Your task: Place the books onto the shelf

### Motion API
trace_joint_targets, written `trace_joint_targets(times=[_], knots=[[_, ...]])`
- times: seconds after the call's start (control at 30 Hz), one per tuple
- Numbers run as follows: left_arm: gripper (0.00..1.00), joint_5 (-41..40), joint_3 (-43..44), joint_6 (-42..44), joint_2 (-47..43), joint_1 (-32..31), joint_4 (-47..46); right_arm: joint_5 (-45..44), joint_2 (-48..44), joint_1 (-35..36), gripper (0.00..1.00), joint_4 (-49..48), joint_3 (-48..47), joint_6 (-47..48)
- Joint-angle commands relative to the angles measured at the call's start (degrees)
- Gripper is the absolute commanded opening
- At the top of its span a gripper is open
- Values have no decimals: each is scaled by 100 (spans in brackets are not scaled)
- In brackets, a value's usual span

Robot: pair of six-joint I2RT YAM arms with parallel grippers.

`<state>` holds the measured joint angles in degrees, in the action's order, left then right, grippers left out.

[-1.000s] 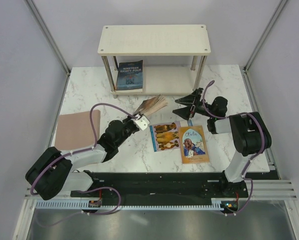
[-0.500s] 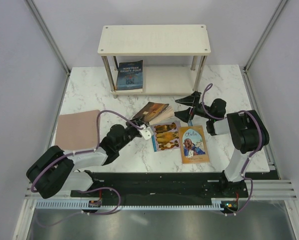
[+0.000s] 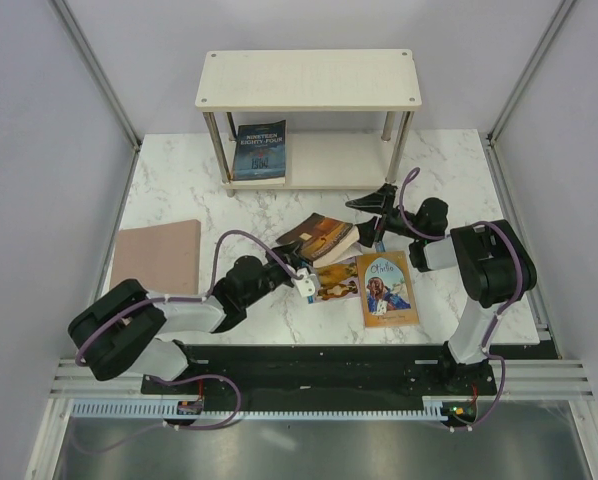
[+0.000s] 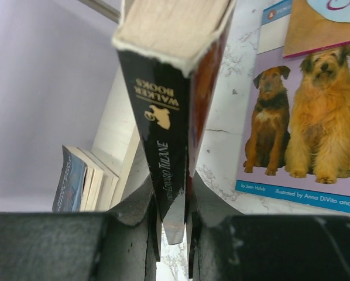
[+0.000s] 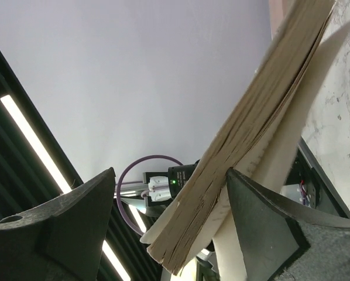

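My left gripper [image 3: 297, 262] is shut on the lower spine of a dark paperback [image 3: 320, 238], which hangs tilted above the table in front of the shelf [image 3: 309, 80]. In the left wrist view the black spine [image 4: 163, 123] sits pinched between my left gripper [image 4: 174, 196] jaws. My right gripper [image 3: 365, 218] is open at the book's right edge. Its wrist view shows the page edges [image 5: 239, 152] between the spread fingers [image 5: 75, 216], close against the right one. A dark blue "Nineteen Eighty-Four" [image 3: 260, 150] lies on the lower tier. The dogs book [image 3: 337, 282] and the tan portrait book [image 3: 387, 288] lie flat.
A pinkish-brown sheet [image 3: 157, 257] lies flat at the table's left. The shelf's silver posts [image 3: 215, 150] stand at its corners, and the lower board [image 3: 339, 160] is bare to the right of the blue book. Grey walls close in the marble table [image 3: 449, 160].
My left arm has carried the dark paperback right and toward the near edge, over the dogs book, and the book still hangs partly open. The right gripper has stayed nearly in place.
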<state>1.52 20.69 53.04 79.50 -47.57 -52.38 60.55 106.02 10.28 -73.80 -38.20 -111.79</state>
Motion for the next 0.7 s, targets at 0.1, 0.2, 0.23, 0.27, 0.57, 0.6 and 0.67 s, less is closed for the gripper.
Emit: trace_joint_targets(times=[0.1, 0.2, 0.23, 0.27, 0.57, 0.6, 0.67], knots=[[2, 25, 155, 576, 197, -209, -923, 149, -11, 140, 84, -2692, -162, 8], [2, -387, 155, 594, 355, -209, -1379, 141, -11, 141, 82, -2675, -83, 52], [2, -537, 146, 655, 407, -209, -1572, 132, 7, 141, 82, -2666, -57, 69], [2, -669, 137, 699, 460, -200, -1756, 89, 76, 132, 81, -2666, 4, 139], [2, -1822, 129, 1165, 602, -156, -3138, 35, 393, 70, 80, -2683, 67, 298], [2, -1787, 129, 1165, 575, -156, -3138, 35, 402, 70, 81, -2683, 58, 298], [2, -1673, 146, 1148, 549, -156, -3068, 18, 420, 70, 81, -2692, 23, 289]])
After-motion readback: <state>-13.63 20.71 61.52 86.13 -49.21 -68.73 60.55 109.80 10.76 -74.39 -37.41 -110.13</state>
